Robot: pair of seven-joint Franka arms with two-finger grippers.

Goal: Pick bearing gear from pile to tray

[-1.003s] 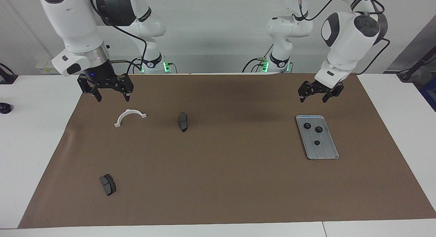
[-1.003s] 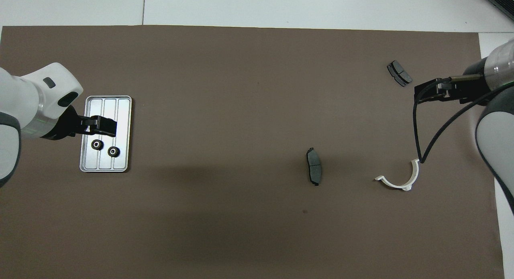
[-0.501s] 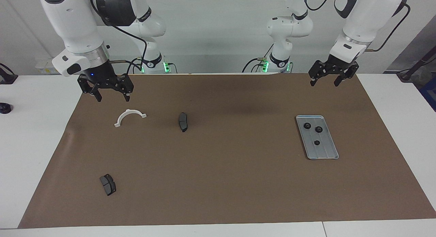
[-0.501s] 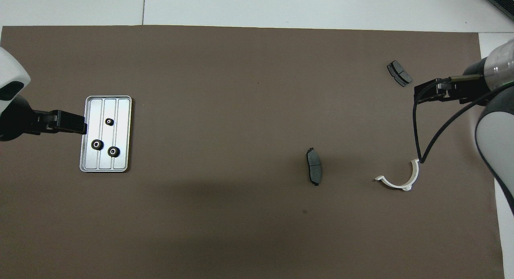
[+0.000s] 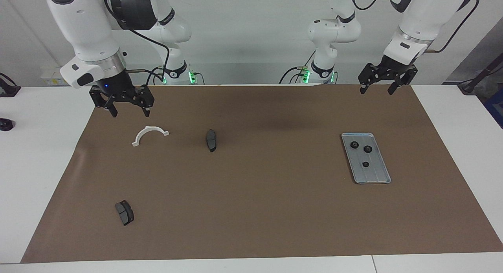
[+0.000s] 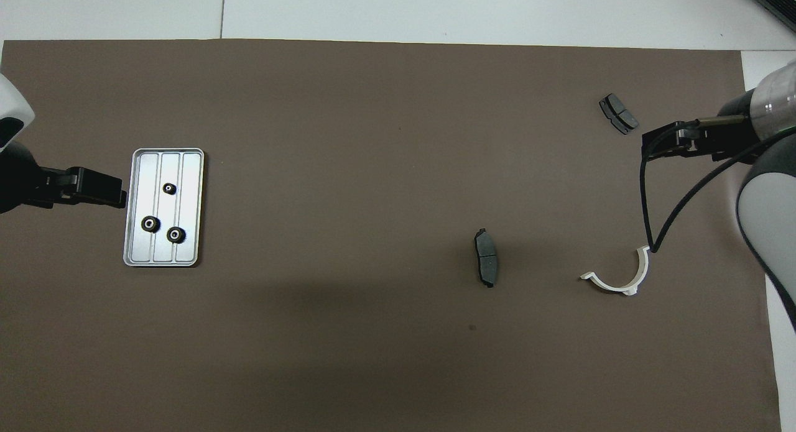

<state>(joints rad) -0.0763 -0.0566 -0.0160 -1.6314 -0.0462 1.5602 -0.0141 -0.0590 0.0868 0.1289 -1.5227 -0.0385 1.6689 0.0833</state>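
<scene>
Brown paper covers the desk (image 5: 251, 233) under both of my arms. From the facing view, my left fingers (image 5: 386, 85) now hang high over the paper's edge nearest my base, spread wide and holding nothing; a second ago they were somewhat lower, but already well above the tray (image 5: 377, 178). They have lifted clear and risen almost straight up. My right fingers (image 5: 126, 109) have not moved: they wait, spread and empty, above the white half-ring bracket (image 5: 149, 134). Three black gears (image 5: 367, 149) lie in the tray, two toward the end nearer me and one about midway along it. Outside the tray I see no gear left, only one dark brake-pad piece (image 5: 211, 140) in the middle of the paper and a second brake-pad piece (image 5: 124, 212) farther from me toward my right arm's end.

From overhead, my left fingers (image 6: 99, 191) now sit just off the tray's (image 6: 189, 171) rim instead of covering it, so all three gears (image 6: 149, 224) show. My right fingers (image 6: 668, 143) stay where they were, near the far brake-pad piece (image 6: 619, 114), with the bracket (image 6: 619, 280) and the middle piece (image 6: 486, 264) untouched. I judge the drop finished and, with no loose gear visible, the task is likely complete.
</scene>
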